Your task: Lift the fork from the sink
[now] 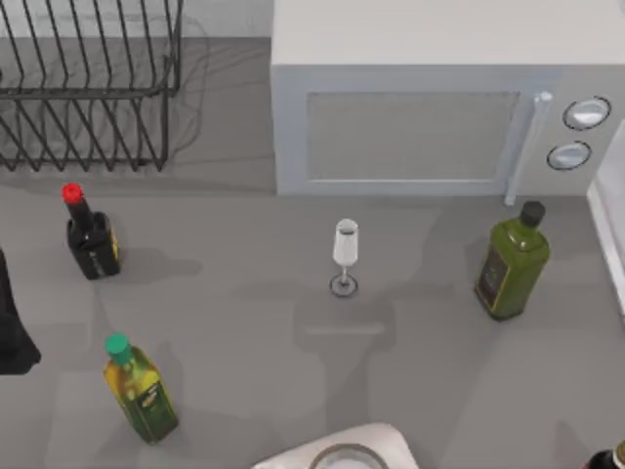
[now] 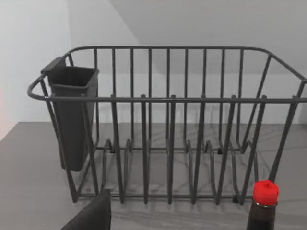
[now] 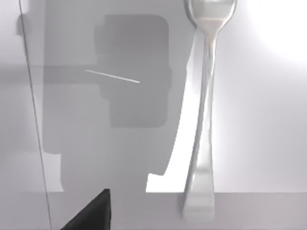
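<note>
So far nothing of the lift looks done. The fork [image 3: 204, 120] lies free in the sink [image 1: 376, 435], on its pale surface, with nothing gripping it. The approach, the closing and the raise all seem still to be made.

In the right wrist view the right gripper [image 3: 91, 213] shows as one dark tip low in the frame. The fork is off to one side of that tip, clearly apart from it, and runs lengthwise away from the gripper. Its broad handle end is nearest and its head is farthest out. I cannot tell whether this gripper is spread or pressed together; it is pinching nothing.

The fork is silvery, slim and straight, with a bright sheen. It is wide and flat at the handle end, narrows through the neck and flares again at the head. The head is cut off by the frame edge, so its prongs cannot be made out. It reads as thin and lying low, so my guess is that a grip across the narrow neck will need care.

The left gripper [image 2: 91, 214] is parked at the table's left, facing the rack [image 2: 168, 100]. I cannot tell whether it is open or closed either.
</note>
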Controlling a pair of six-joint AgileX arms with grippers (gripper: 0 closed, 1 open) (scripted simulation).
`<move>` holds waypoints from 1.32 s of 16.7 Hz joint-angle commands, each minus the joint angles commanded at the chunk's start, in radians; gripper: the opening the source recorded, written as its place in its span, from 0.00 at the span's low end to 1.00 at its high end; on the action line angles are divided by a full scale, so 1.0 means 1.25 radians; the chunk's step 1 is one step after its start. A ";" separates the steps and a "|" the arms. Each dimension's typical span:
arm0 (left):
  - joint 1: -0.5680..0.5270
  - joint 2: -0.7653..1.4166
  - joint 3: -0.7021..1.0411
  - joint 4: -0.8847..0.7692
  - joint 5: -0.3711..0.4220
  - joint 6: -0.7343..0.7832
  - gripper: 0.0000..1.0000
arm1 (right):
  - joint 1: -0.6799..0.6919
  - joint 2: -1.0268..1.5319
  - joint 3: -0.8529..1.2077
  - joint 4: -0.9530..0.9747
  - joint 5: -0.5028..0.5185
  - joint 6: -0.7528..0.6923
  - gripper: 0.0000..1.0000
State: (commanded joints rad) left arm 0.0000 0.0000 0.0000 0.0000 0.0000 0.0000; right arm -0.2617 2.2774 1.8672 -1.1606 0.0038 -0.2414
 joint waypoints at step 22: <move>0.000 0.000 0.000 0.000 0.000 0.000 1.00 | 0.001 0.188 -0.164 0.352 0.002 0.003 0.70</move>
State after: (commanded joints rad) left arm 0.0000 0.0000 0.0000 0.0000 0.0000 0.0000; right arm -0.2604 2.5127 1.6628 -0.7208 0.0066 -0.2376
